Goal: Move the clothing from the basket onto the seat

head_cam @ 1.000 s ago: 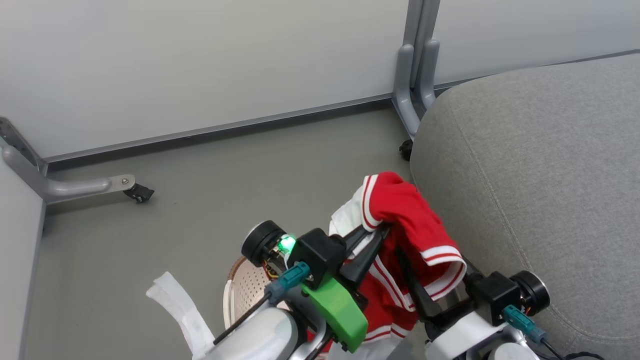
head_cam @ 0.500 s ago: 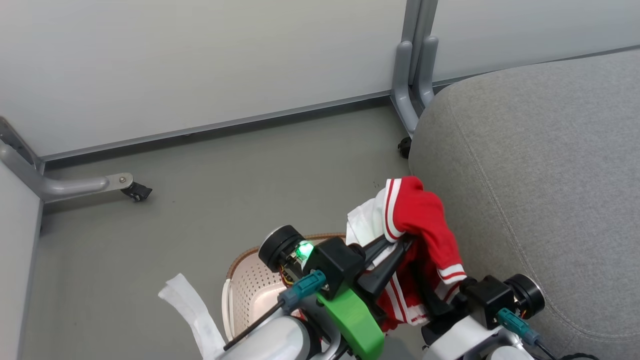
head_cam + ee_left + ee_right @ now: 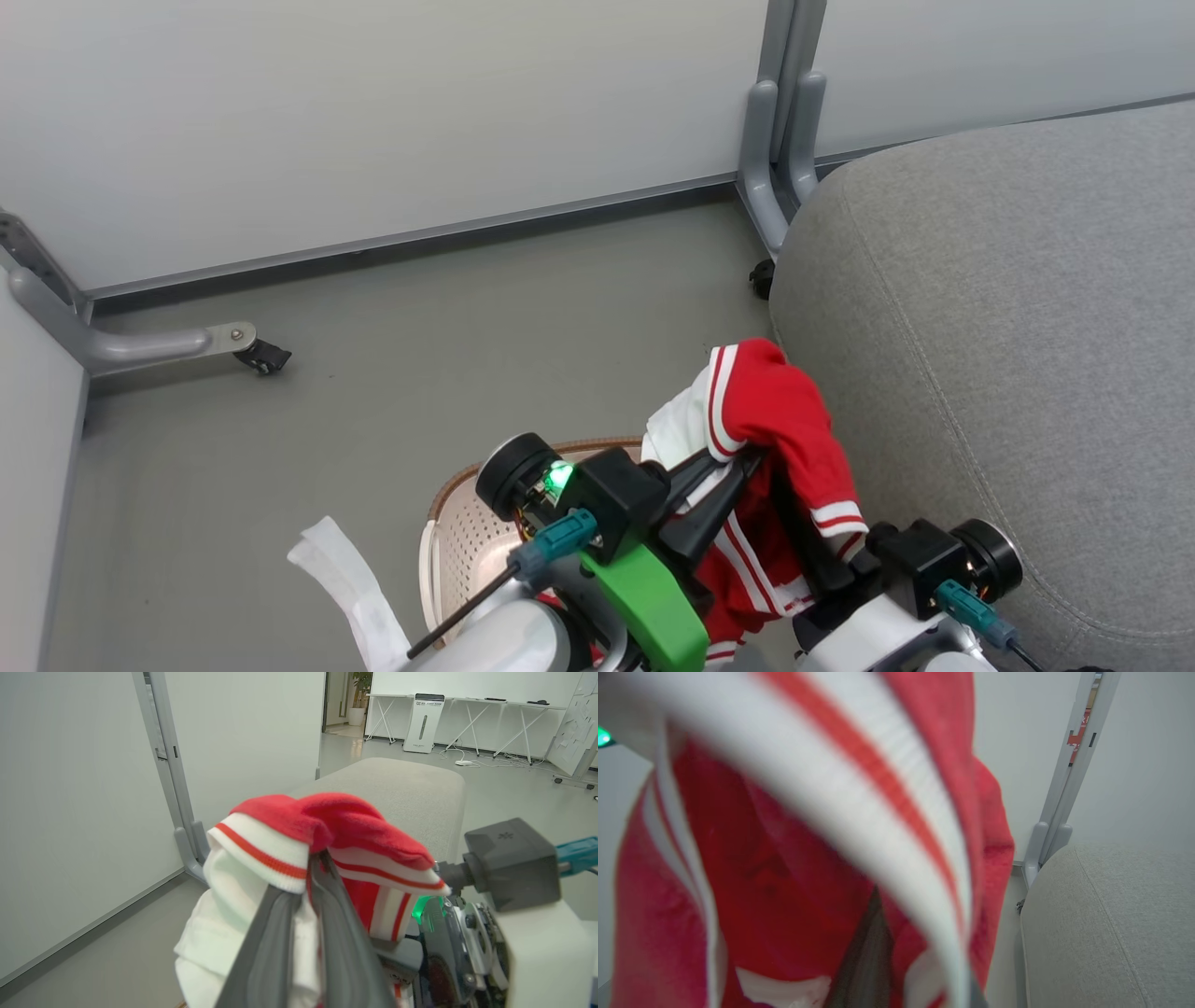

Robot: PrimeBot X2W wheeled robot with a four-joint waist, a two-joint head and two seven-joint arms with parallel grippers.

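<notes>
The clothing, a red garment with white striped trim, hangs bunched in the air between the basket and the seat. My left gripper is shut on its upper fold, and in the left wrist view the gripper pinches the clothing at the cuff. My right gripper reaches up under the hanging cloth and is shut on it. In the right wrist view the clothing drapes over that gripper. The basket's cream wall and brown rim show below my left arm.
A pale partition wall runs along the back. Grey metal legs with castors stand at the left and by the seat's corner. A white fabric strip hangs by my left forearm. Grey floor lies between.
My right gripper has gone from open to shut on the hanging clothing. Both grippers and the garment have shifted a little to the right, and more of the basket shows.
</notes>
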